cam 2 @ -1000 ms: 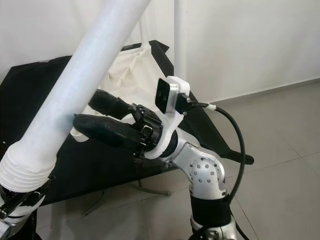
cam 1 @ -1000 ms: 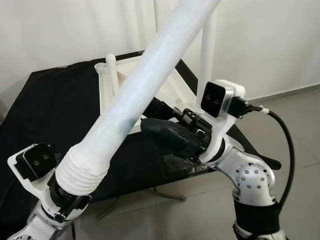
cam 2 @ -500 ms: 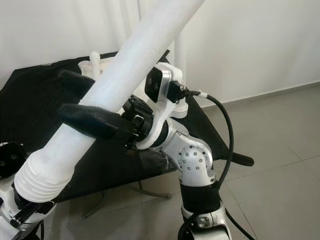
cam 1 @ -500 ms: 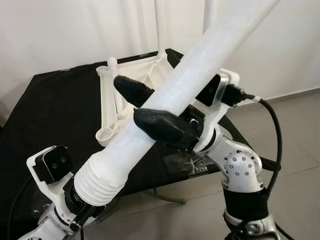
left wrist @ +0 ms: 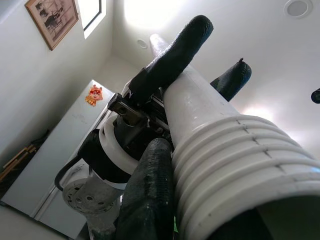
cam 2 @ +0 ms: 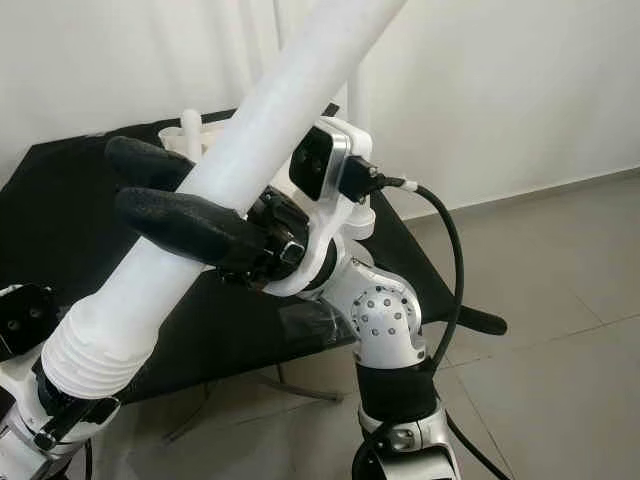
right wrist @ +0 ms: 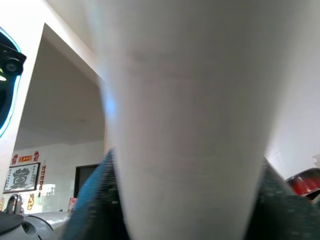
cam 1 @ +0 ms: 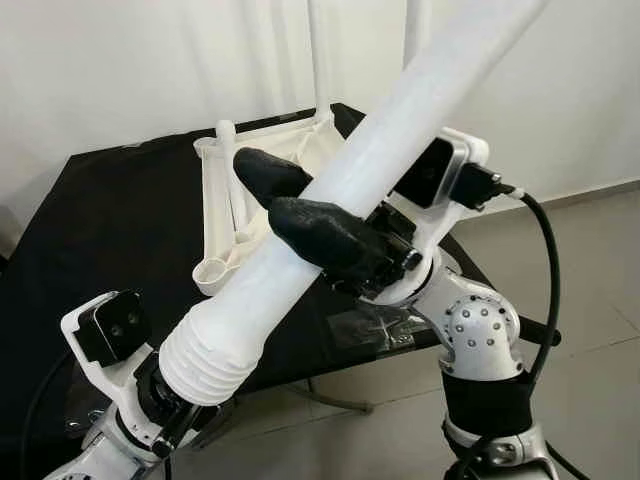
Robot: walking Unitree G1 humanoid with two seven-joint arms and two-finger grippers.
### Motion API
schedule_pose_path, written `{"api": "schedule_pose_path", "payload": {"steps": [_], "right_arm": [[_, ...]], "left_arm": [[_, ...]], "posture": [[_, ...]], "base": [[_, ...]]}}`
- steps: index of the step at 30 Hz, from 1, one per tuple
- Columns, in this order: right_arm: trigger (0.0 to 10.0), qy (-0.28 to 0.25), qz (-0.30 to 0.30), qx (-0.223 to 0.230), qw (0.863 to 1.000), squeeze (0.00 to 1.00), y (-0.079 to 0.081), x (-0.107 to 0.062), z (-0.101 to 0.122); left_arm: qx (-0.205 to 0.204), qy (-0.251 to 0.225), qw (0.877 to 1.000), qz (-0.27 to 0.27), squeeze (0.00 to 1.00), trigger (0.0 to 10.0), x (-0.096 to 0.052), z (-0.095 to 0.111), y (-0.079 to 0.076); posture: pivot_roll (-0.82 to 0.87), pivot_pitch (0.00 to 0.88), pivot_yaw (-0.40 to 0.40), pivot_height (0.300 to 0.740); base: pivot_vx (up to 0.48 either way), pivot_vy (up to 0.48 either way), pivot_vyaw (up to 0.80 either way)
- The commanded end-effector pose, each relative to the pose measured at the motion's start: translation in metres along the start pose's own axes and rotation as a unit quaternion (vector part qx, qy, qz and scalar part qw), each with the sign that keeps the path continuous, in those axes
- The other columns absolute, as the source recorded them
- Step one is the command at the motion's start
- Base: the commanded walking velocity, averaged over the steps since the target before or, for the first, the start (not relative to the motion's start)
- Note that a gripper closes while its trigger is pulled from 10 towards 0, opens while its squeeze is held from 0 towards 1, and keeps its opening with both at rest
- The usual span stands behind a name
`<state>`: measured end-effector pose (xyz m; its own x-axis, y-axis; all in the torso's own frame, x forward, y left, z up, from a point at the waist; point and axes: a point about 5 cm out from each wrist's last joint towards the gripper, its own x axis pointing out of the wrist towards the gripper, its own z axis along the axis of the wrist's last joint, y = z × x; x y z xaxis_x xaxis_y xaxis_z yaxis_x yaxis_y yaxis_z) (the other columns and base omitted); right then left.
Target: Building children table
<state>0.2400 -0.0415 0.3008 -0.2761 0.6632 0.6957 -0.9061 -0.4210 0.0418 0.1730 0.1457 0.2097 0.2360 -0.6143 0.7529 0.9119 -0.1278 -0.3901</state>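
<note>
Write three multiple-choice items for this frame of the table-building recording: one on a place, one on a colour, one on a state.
1. Where does the left hand hold the table leg?
A. ribbed end
B. middle
C. top

2. What colour is the cloth under the upturned table frame?
A. red
B. black
C. white

3. How does the right hand meet the leg?
A. hangs clear of it
B. one finger on each side
C. rests on the cloth

Answers: 1 A, the ribs sit just above that hand. 2 B, the cloth is black around the white frame. 3 B, the fingers straddle the leg.
</note>
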Motion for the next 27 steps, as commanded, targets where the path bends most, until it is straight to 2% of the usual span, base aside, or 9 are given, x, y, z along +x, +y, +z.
{"api": "schedule_pose_path", "payload": {"steps": [1, 4, 5, 6, 11, 14, 20, 22, 27], "right_arm": [[0.0, 0.0, -0.014, 0.0, 1.0, 0.0, -0.005, 0.001, 0.001], [0.0, 0.001, -0.014, 0.0, 1.0, 0.0, -0.005, 0.001, 0.001], [0.0, 0.002, -0.016, -0.001, 1.0, 0.0, -0.006, 0.0, 0.0], [0.0, 0.003, -0.02, -0.003, 1.0, 0.0, -0.007, 0.0, 0.0], [0.0, 0.006, -0.035, -0.01, 0.999, 0.0, -0.01, -0.003, 0.001], [0.0, -0.002, -0.074, -0.034, 0.997, 0.0, -0.017, -0.013, 0.011], [0.0, -0.009, -0.088, -0.044, 0.995, 0.0, -0.019, -0.016, 0.017], [0.0, -0.017, -0.11, -0.064, 0.992, 0.0, -0.02, -0.025, 0.03], [0.0, -0.028, -0.158, -0.105, 0.981, 0.0, -0.025, -0.041, 0.052]], "left_arm": [[-0.015, 0.035, 0.999, -0.031, 0.0, 10.0, 0.007, -0.007, -0.008], [-0.015, 0.037, 0.999, -0.03, 0.0, 10.0, 0.007, -0.008, -0.007], [-0.015, 0.041, 0.999, -0.016, 0.2, 10.0, 0.007, -0.008, -0.005], [-0.021, 0.042, 0.999, -0.004, 1.0, 10.0, 0.007, -0.008, -0.003], [-0.023, 0.04, 0.999, 0.018, 1.0, 10.0, 0.003, -0.005, 0.001], [-0.005, 0.045, 0.998, 0.047, 1.0, 10.0, -0.011, 0.005, -0.002], [-0.001, 0.052, 0.997, 0.058, 1.0, 10.0, -0.02, 0.008, -0.006], [0.007, 0.064, 0.993, 0.095, 1.0, 10.0, -0.038, 0.013, -0.01], [0.033, 0.067, 0.982, 0.172, 1.0, 10.0, -0.068, 0.021, -0.011]], "posture": [[-0.07, 0.033, 0.075, 0.74], [-0.08, 0.036, 0.074, 0.74], [-0.07, 0.037, 0.074, 0.74], [-0.07, 0.036, 0.075, 0.74], [-0.07, 0.037, 0.074, 0.74], [-0.07, 0.037, 0.077, 0.74], [-0.07, 0.039, 0.08, 0.74], [-0.07, 0.044, 0.08, 0.74], [-0.06, 0.042, 0.081, 0.74]], "base": [[0.0, 0.0, 0.0], [0.0, 0.0, 0.0], [0.0, 0.0, 0.0], [0.0, 0.0, 0.0], [0.0, 0.0, 0.0], [0.0, 0.0, 0.0], [0.0, 0.0, 0.0], [0.0, 0.0, 0.0], [0.0, 0.0, 0.0]]}}
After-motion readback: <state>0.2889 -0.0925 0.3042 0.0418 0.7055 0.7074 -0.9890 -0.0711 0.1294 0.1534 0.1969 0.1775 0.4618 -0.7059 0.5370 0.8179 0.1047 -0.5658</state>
